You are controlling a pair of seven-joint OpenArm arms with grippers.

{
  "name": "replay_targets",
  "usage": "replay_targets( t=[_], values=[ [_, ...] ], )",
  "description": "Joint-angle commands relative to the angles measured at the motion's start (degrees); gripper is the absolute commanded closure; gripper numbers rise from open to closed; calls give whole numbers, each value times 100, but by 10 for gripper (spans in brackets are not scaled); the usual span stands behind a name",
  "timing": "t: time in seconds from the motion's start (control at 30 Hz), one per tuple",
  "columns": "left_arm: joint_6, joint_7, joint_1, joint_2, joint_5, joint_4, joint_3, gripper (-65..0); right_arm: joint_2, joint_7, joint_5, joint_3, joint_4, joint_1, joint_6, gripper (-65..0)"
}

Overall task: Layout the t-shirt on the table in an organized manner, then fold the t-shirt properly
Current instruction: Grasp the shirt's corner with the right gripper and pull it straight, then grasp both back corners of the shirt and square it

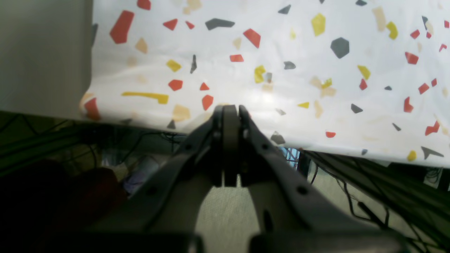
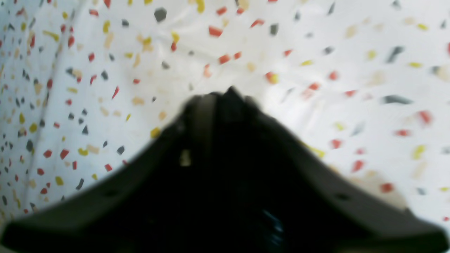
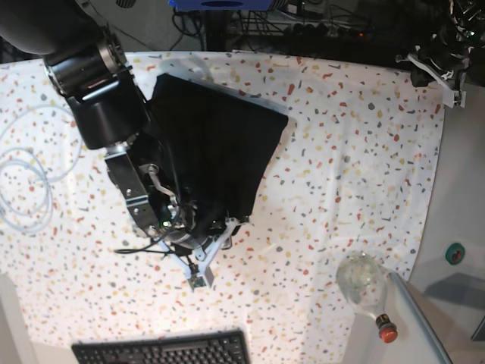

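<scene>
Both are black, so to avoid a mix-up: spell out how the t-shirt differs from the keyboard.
The t-shirt is plain, soft cloth with creases. The keyboard is rigid, with rows of keys. The t-shirt lies toward the far side of the table, partly under the right arm. The keyboard sits at the near edge, cut off by the picture, with no arm over it. Both are black.
</scene>
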Motion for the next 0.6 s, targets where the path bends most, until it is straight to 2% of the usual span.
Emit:
replay_targets(
  t=[0.0,0.07,0.13,0.2,0.27,0.33,0.37,0.47,0.57],
  values=[
    [-56,-98,-23,-60,-60,233,130,0,103,45,44,143,514,-28,-61,-267],
    [-56,-98,-14,-25,-96,497,376,0,288,-69,44,486,1508,-547,-290,-300],
    [-56,-98,-23,81,-104,787,675,0,464,-359,35,697,2440,-1127,-307,-278],
    [-56,-98,-93,222,-104,1183,1027,0,684,-790,35,776,3222,-1716,-307,-231],
    [-56,-98,-251,459,-52,1429,1440,0,886,-966,44,882,3776,-2323,-298,-149],
    [-56,-98,-533,600,-52,1297,1818,0,983,-948,44,1022,4145,-2877,-298,-23],
    [-56,-98,-744,679,-52,1077,2002,0,1009,-895,44,1110,4286,-3132,-298,0],
    [-56,-125,-1289,775,-52,400,2398,0,1009,-597,44,1497,4470,-3721,-298,0],
    [-56,-723,-1500,749,-52,-109,2794,0,1009,-333,44,1919,4479,-4081,-298,0]
  ],
)
